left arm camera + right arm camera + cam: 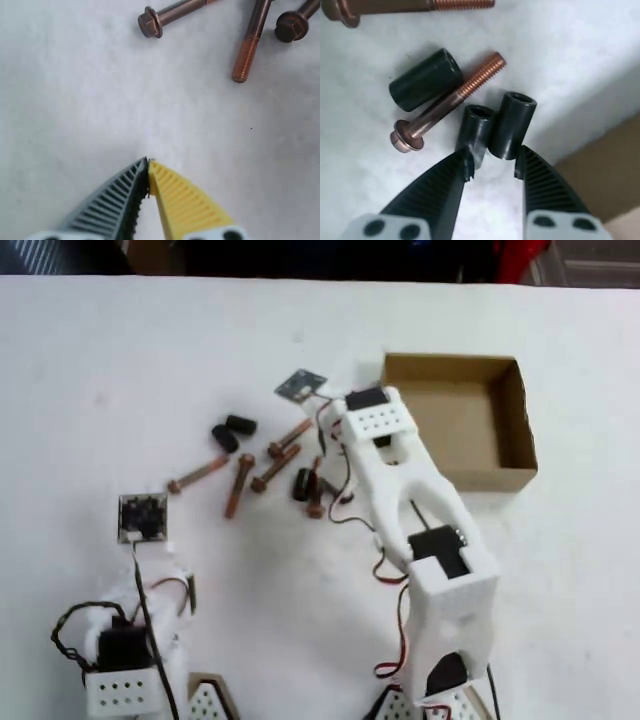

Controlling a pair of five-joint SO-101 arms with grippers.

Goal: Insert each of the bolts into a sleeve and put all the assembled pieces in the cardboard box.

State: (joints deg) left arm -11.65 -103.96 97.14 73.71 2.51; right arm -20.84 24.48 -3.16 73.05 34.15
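My right gripper (pixel 494 159) is open just short of two black sleeves lying side by side. One sleeve (pixel 512 125) lies in line with the gap between the tips. The other sleeve (pixel 475 129) touches one fingertip. Beyond them a copper bolt (pixel 447 102) lies against a third sleeve (pixel 425 79). In the high view the right arm (pixel 385 455) covers this spot next to the cardboard box (pixel 505 430). My left gripper (pixel 148 164) is shut and holds nothing, low over the bare table, with three bolts (pixel 165 15) (pixel 250 45) (pixel 295 22) lying farther off.
Several bolts (pixel 238 485) and two more black sleeves (pixel 232 431) lie scattered at the table's centre. The box (pixel 600 170) is open-topped and sits close beside my right gripper. The left arm's base (pixel 120 660) stands at the near left edge. White table stretches to the far left.
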